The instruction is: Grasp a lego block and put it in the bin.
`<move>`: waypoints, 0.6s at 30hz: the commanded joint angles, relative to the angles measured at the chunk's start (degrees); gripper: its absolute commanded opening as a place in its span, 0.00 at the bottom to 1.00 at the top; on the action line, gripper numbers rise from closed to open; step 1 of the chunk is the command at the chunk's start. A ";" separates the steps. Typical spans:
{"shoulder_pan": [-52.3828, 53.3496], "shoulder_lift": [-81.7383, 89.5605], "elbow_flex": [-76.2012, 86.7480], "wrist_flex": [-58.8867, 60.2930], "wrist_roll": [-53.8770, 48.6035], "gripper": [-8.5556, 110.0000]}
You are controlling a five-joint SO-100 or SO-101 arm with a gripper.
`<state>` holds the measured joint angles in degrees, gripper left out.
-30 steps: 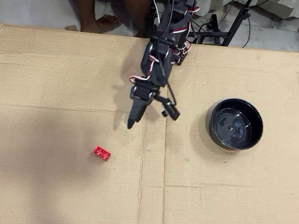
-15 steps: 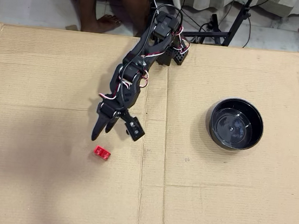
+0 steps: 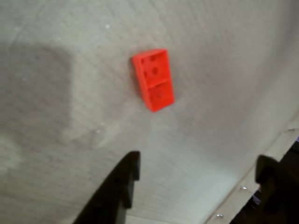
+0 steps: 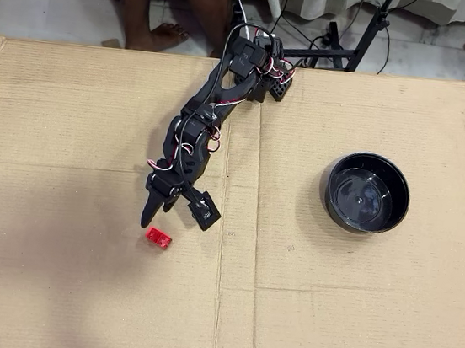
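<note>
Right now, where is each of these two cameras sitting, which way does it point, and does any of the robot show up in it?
Wrist view: rides on the arm, looking down at the cardboard; the red lego block lies ahead of the open hand, whose two dark fingertips show at the bottom.
Overhead view: fixed above, looking straight down on the cardboard sheet, the whole arm, its hand and the black bin.
Shared: the lego block, the hand and the cardboard; the bin appears only overhead.
</note>
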<state>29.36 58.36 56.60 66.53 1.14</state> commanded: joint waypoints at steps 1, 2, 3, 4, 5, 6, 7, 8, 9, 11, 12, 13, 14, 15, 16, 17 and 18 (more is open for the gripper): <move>0.44 0.18 -2.81 0.09 0.35 0.31; 0.44 -0.26 -2.81 -0.18 0.35 0.31; 0.44 -0.79 -2.81 -0.26 0.35 0.31; 0.44 -1.23 -2.81 -0.35 0.35 0.31; 0.44 -1.67 -2.81 -0.35 0.35 0.31; 0.44 -2.02 -2.81 -0.35 0.26 0.31; 0.44 -2.37 -2.81 -0.35 0.26 0.31; 0.44 -2.55 -2.81 -0.35 0.26 0.31; 0.44 -2.72 -2.81 -0.35 0.26 0.31; 0.35 -2.99 -2.81 -0.26 0.26 0.31; 0.26 -3.16 -2.81 -0.26 0.26 0.31; 0.18 -3.34 -2.81 -0.26 0.26 0.31; 0.00 -3.69 -2.90 -0.35 0.26 0.31; -0.18 -4.04 -2.90 -0.44 0.26 0.31; -0.35 -4.48 -3.25 -0.62 0.26 0.31; -0.44 -5.19 -3.96 -1.05 0.26 0.31; -0.53 -6.06 -4.83 -1.23 0.26 0.31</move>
<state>29.36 51.77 55.20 66.27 1.14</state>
